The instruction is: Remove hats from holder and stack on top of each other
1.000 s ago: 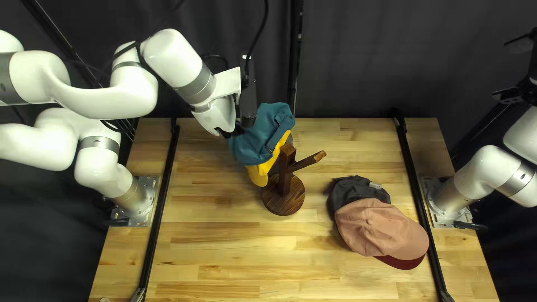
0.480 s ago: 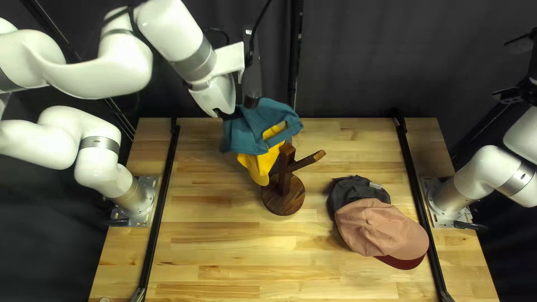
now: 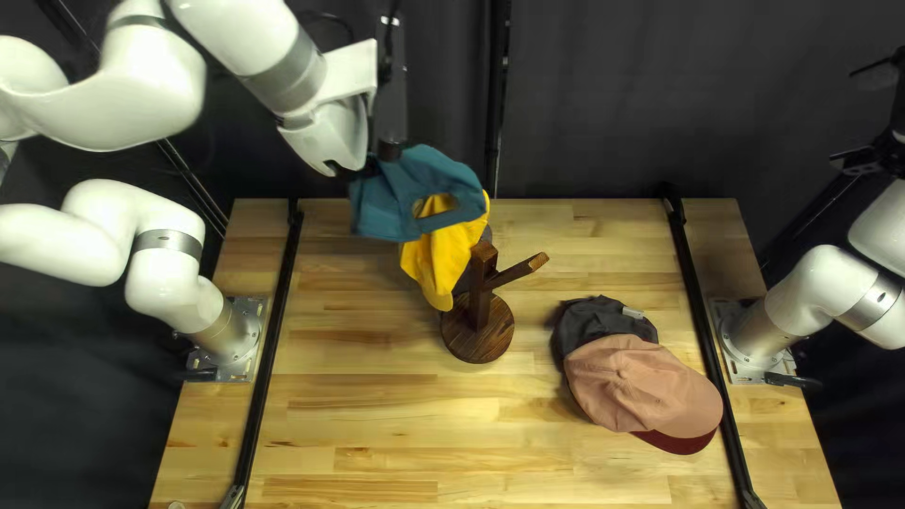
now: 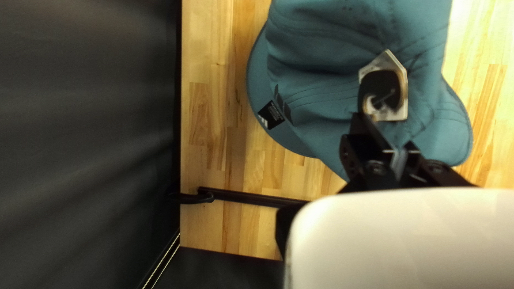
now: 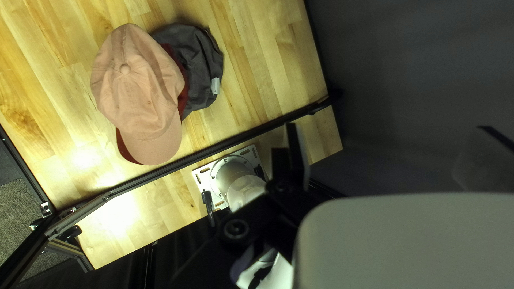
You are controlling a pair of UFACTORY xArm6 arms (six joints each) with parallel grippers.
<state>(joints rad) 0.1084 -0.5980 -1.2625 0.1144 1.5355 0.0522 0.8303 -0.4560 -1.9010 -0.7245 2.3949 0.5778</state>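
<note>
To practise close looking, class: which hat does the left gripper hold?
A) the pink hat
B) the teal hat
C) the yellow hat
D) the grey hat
B: the left gripper is shut on the teal hat, raised above the yellow hat that hangs on the wooden holder.

Both arms wear glossy white shells, rounded and swollen at each joint. On the left arm (image 3: 141,92), brushed grey bands (image 3: 286,67) ring the links. Just behind the left end effector (image 4: 383,100), a white wedge-shaped bracket (image 3: 350,67) carries a slim dark camera bar (image 3: 390,85). That end effector is black, its links fastened with round screws (image 4: 375,167), and its fingertip (image 4: 395,78) is a pale five-sided plate with a dark centre. Farthest from it, a square silver base plate (image 3: 247,311) shows bolt heads. The right arm (image 3: 820,290) matches: white shell, grey band (image 3: 877,300), slotted silver plate (image 5: 200,176) and black right end effector (image 5: 291,156).
</note>
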